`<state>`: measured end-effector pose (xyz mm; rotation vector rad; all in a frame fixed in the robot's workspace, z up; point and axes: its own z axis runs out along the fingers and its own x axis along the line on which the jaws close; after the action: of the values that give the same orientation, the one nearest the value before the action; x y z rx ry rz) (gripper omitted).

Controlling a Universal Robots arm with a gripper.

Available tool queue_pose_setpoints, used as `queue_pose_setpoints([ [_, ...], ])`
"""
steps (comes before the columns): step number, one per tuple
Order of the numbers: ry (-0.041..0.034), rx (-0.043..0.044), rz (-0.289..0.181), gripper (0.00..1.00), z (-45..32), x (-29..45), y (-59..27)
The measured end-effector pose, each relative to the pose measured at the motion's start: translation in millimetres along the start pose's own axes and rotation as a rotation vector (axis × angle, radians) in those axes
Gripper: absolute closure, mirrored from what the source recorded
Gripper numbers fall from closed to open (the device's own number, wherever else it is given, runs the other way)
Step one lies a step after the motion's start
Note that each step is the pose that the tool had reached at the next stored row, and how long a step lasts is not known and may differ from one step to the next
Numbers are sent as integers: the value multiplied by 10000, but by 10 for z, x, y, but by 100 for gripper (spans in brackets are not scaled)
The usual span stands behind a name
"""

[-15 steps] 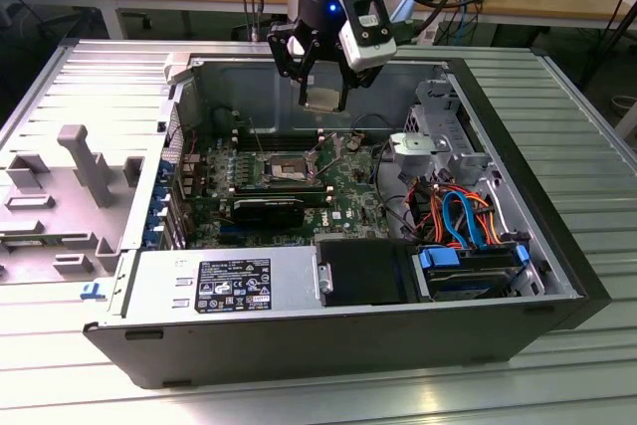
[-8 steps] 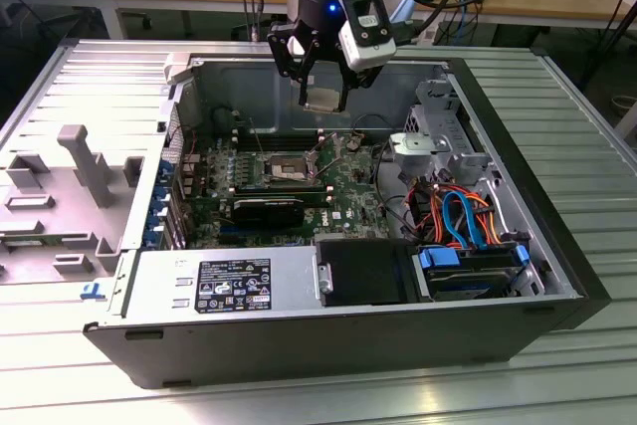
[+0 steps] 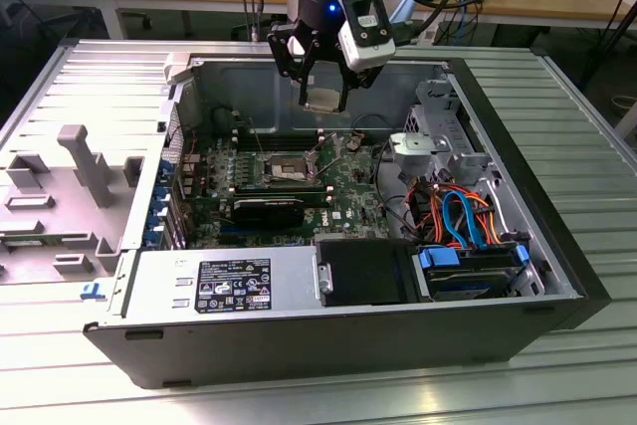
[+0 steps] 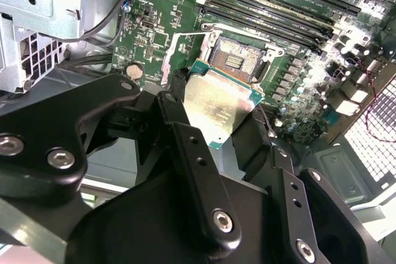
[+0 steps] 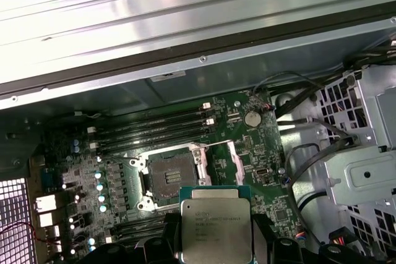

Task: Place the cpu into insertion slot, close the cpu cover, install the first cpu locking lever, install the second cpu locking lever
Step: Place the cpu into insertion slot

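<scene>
The claw (image 3: 322, 95) hangs over the open pc case (image 3: 328, 350) and is clamped on the cpu (image 4: 216, 106). A black finger (image 4: 174, 104) presses on each of two opposite edges. The silvery-tan face of the chip is in plain sight in both wrist views.

In the exterior view the cpu is in the air, above the green board (image 3: 348, 208) and well apart from it, approx. over the far part of the case.

The insertion slot (image 5: 169, 174) lies lower on the board, and nothing touches it. Its dark centre is bare, so the cpu is not yet in it. The cpu cover (image 5: 221, 160) is flipped open and stands just beside the slot (on the side towards the round coin battery (image 5: 250, 117)). Its frame is silvery w/ a pinkish shine. How the locking levers stand, one cannot tell for sure.

Long black memory sticks (image 5: 154, 129) run between the slot and the case wall.

In the exterior view:
- a grey power supply (image 3: 199, 286) sits at the near edge of the case
- a black box (image 3: 363, 271) is next to it
- blue and orange cables (image 3: 463, 214) are on the exterior view's right

The case lies on a ribbed metal table (image 3: 587, 116). A grey panel (image 3: 60, 176) lies flat at the exterior view's left.
</scene>
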<state>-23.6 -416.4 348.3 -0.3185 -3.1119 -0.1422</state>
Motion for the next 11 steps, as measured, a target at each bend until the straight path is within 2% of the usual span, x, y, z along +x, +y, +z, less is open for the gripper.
queue_pose_setpoints([
  [11,-9,-2,97,45,0,0,-1],
])
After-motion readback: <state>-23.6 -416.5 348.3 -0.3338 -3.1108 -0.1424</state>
